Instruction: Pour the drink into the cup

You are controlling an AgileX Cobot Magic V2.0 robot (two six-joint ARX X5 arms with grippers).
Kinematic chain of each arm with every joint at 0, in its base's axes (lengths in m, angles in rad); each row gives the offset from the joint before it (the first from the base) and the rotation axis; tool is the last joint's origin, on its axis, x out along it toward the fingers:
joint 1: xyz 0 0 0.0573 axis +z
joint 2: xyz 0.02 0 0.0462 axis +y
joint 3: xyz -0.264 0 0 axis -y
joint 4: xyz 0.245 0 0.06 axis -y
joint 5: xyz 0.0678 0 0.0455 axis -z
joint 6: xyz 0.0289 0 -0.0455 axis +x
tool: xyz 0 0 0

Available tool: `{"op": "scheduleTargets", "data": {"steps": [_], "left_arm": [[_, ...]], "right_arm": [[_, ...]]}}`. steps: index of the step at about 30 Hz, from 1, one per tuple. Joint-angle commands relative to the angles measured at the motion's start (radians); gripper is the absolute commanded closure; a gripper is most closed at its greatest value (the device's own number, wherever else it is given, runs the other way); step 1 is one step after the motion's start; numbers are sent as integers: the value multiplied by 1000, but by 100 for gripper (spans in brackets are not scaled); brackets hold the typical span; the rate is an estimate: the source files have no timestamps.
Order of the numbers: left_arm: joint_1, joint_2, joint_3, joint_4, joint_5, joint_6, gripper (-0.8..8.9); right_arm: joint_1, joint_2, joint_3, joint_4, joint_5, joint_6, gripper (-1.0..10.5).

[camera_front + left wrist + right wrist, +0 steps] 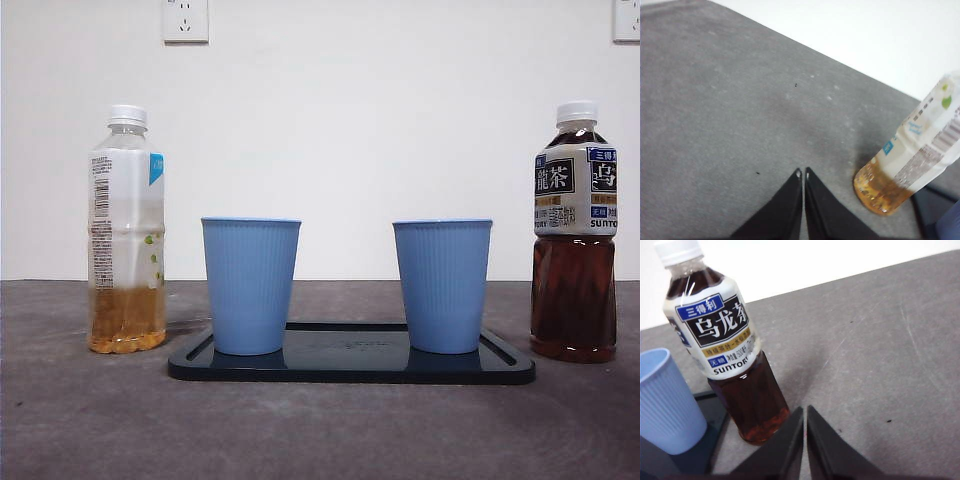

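Standing on tray (505, 372), 2 cups (250, 285), bottles (126, 230) flanking its edges, left tool (803, 173), right tool (805, 410) closed, empty.

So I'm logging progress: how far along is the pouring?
Nothing is done: both bottles, the pale drink and the oolong tea, stand capped beside the tray. Nothing is in hand; the left gripper and right gripper are shut on nothing. Left: grasp, uncap, pour into a blue cup.
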Motion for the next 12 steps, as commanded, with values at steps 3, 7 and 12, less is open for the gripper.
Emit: {"op": "scheduleTargets", "data": {"steps": [3, 7, 12], "left_arm": [[2, -2, 42, 14, 58, -56, 805], [2, 2, 105, 9, 71, -56, 804], [2, 38, 233, -40, 71, -45, 803]], "right_arm": [[-2, -3, 42, 5, -3, 55, 940], [-2, -2, 108, 5, 0, 55, 940], [-2, 0, 206, -1, 0, 54, 940]]}}
